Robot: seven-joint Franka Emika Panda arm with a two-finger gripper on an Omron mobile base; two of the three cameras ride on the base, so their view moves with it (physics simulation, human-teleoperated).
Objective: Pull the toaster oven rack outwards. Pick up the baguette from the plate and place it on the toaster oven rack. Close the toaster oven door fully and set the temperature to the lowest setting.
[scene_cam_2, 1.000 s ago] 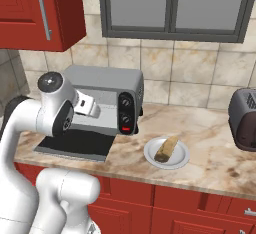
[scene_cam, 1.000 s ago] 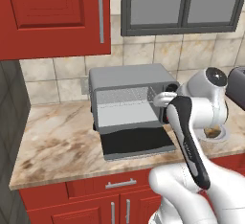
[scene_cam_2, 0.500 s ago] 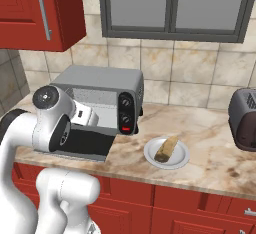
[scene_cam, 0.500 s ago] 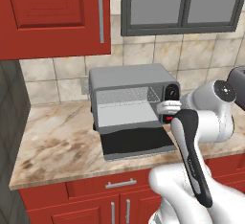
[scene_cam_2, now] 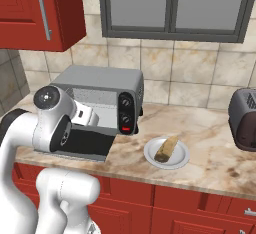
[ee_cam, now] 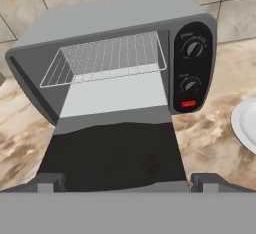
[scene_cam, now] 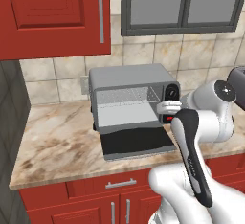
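Note:
The grey toaster oven [scene_cam: 129, 77] [scene_cam_2: 100, 78] [ee_cam: 110, 15] stands on the counter. Its dark glass door [scene_cam: 136, 141] [ee_cam: 115, 153] hangs open, lying flat toward me. The silver wire rack [ee_cam: 107, 58] [scene_cam: 125, 95] sits high in the cavity, its front edge near the opening. My gripper [ee_cam: 129, 185] [scene_cam: 161, 106] [scene_cam_2: 95, 119] hovers open above the door's front edge, in front of about the middle of the opening, holding nothing. The golden-brown baguette [scene_cam_2: 166, 149] lies on the pale plate [scene_cam_2: 150, 154] [ee_cam: 246, 123], to the right of the oven.
Two black knobs [ee_cam: 194, 48] and a red button [ee_cam: 188, 104] sit on the oven's right control strip. A dark rounded toaster [scene_cam_2: 244, 119] stands at the far right. Red cabinets hang above on the left, and a tiled wall backs the marble counter [scene_cam: 57, 141].
My elbow has swung down and toward the right of the left base view. The hand has sunk slightly in front of the oven. The jaws stay wide, and the oven and baguette have not moved.

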